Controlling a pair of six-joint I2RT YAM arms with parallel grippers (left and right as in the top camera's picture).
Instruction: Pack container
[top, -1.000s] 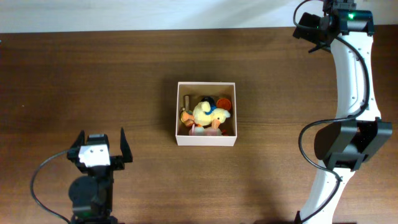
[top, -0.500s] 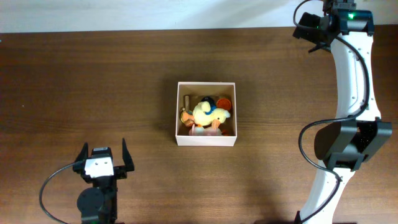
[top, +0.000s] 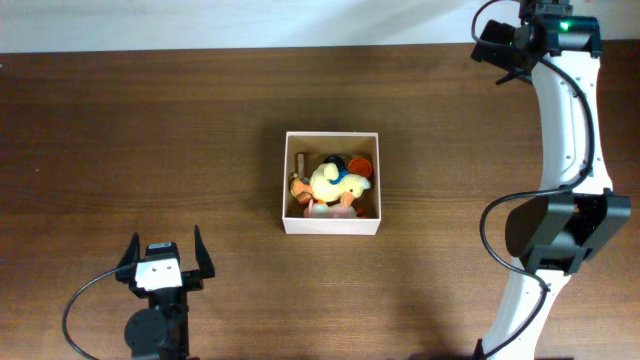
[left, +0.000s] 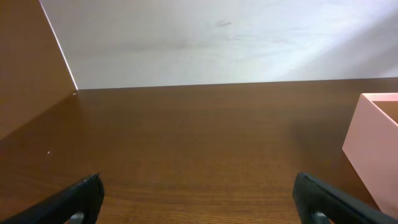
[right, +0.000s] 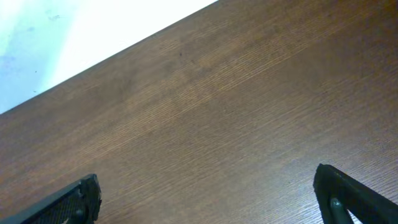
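At the lower left of the overhead view the left gripper (top: 165, 242) hangs over bare desk (top: 150, 120), its jaws released and spread wide with nothing between them. It is well apart from the container (top: 331, 224), which sits at the middle of the frame. A yellow plush duck (top: 326, 180) lies inside on top of several smaller pieces, some orange and one dark. They are too crowded to tell apart. At the upper right, the right gripper (right: 208, 186) is far from the container too. Its wrist view shows only wood grain between widely parted, empty jaws.

No loose item shows anywhere on the desk, and neither arm holds anything, so the packing looks finished or very nearly so. No lid is in view, so closing the container does not seem to be part of what is left.

The container stands flat with its open top facing straight up. Being about square, it has no real long axis. Its walls run nearly parallel with the frame's edges, with the white outer wall showing along the lower side.
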